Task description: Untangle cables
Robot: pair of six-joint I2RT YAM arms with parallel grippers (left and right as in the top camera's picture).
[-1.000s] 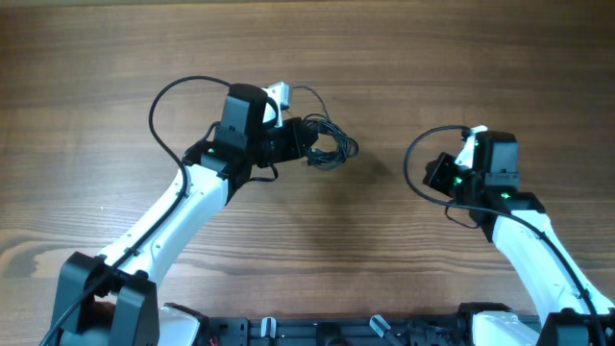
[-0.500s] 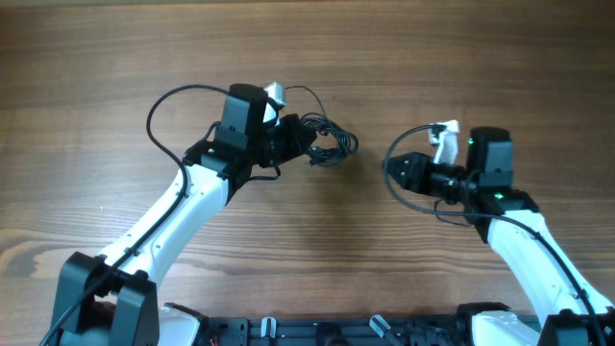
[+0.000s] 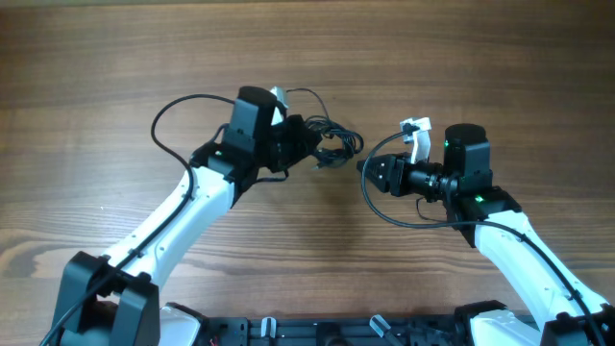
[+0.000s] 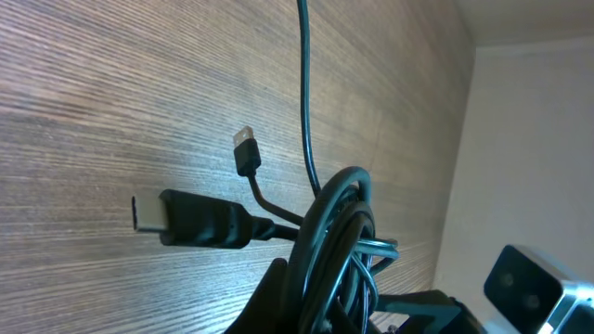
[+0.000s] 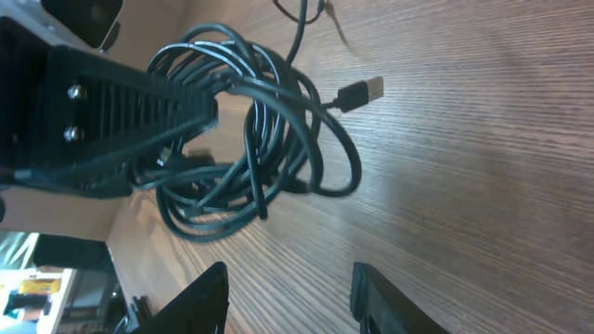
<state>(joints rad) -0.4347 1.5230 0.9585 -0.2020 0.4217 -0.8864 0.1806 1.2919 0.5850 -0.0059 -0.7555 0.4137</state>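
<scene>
One tight bundle of cables [image 3: 336, 147], nothing separated yet. Left fingers [image 5: 121, 102] clamp it; right fingers [image 5: 200, 301] beside it gape empty.

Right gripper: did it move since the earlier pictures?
Yes. Against the wooden table, the right gripper has swung left, toward the cables bunched in the left gripper.

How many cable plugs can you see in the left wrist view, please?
2: a small silver-tipped plug upper centre, a larger black plug lower left. Others may hide inside the bundle.
</scene>
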